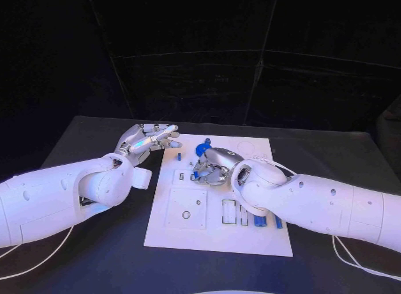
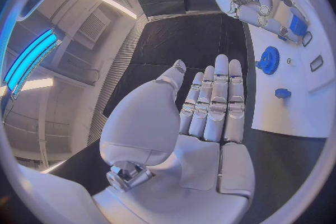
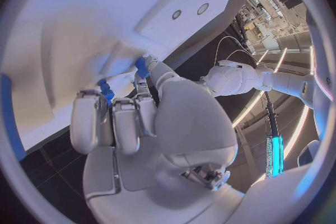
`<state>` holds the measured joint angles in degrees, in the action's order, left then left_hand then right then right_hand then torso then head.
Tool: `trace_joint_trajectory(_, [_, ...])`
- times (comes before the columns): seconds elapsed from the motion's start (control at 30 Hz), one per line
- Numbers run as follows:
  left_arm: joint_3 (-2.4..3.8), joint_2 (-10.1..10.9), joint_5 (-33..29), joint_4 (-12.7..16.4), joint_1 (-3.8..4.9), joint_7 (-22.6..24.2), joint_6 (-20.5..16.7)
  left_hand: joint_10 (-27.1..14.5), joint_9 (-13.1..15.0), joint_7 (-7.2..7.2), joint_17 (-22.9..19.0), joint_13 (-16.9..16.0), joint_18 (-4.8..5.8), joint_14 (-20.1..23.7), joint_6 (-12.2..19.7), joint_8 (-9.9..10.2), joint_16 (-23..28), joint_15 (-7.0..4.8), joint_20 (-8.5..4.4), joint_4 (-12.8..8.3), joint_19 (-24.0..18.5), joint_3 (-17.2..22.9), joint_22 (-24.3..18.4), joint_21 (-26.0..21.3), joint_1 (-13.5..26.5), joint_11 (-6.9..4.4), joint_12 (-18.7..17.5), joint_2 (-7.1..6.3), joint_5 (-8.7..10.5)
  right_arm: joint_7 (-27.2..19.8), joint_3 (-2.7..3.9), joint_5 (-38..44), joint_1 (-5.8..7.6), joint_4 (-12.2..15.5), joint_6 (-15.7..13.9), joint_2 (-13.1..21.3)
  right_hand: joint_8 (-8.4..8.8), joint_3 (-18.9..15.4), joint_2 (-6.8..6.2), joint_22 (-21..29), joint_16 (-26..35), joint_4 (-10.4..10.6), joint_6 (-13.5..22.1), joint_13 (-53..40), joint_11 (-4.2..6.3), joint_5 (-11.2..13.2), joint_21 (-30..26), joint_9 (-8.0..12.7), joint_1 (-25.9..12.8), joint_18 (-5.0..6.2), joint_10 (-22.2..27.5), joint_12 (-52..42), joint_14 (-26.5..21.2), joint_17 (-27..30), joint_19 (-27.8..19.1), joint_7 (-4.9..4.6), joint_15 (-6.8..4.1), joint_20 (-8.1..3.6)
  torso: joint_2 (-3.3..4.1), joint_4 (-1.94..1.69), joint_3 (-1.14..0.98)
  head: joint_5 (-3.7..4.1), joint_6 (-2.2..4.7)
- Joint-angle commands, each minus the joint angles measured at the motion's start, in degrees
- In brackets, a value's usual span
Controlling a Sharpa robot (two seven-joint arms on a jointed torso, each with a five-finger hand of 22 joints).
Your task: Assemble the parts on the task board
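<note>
Right robot hand over task board; left robot hand idle at board edge.

The right robot hand (image 1: 214, 168) hovers fingers-down over the task board (image 1: 220, 233), pinching a small blue part (image 3: 106, 90). The left robot hand (image 2: 210, 109) holds nothing, fingers straight and close together, beside the board's left edge above the black table (image 1: 94, 269). A blue gear (image 2: 269, 60) and a small blue peg (image 2: 282, 93) sit on the board nearby.
</note>
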<state>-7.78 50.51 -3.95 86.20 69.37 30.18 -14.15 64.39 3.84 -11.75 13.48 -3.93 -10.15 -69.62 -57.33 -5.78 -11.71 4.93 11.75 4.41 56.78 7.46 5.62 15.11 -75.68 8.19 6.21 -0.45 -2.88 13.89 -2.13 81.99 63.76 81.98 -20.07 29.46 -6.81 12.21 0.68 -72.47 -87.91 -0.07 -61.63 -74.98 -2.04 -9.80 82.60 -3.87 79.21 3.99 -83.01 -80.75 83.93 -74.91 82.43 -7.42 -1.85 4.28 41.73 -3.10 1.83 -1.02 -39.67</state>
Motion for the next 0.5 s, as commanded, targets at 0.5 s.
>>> trace_joint_trajectory(0.5, [0.06,-0.2,-0.19,-0.18,0.11,0.62,0.56,0.4,-0.06,0.04,0.08,0.07,-0.38,-0.2,-0.48,0.26,0.23,0.11,-0.09,-0.22,0.35,0.03,-0.05,-0.21,0.29,-0.02,-0.37,0.37,0.09,1.74,-0.04,2.34,-0.17,0.17,2.48,0.59,-0.06,0.41,-0.46,0.07,0.2,-0.05,-0.91,-4.34,0.07,-0.3,-0.04,-0.07,-0.84,-0.5,0.05,0.14,4.9,-9.55,0.03,0.6,-0.32,-0.35,-0.01,-0.1,-0.03,0.09,-0.29])
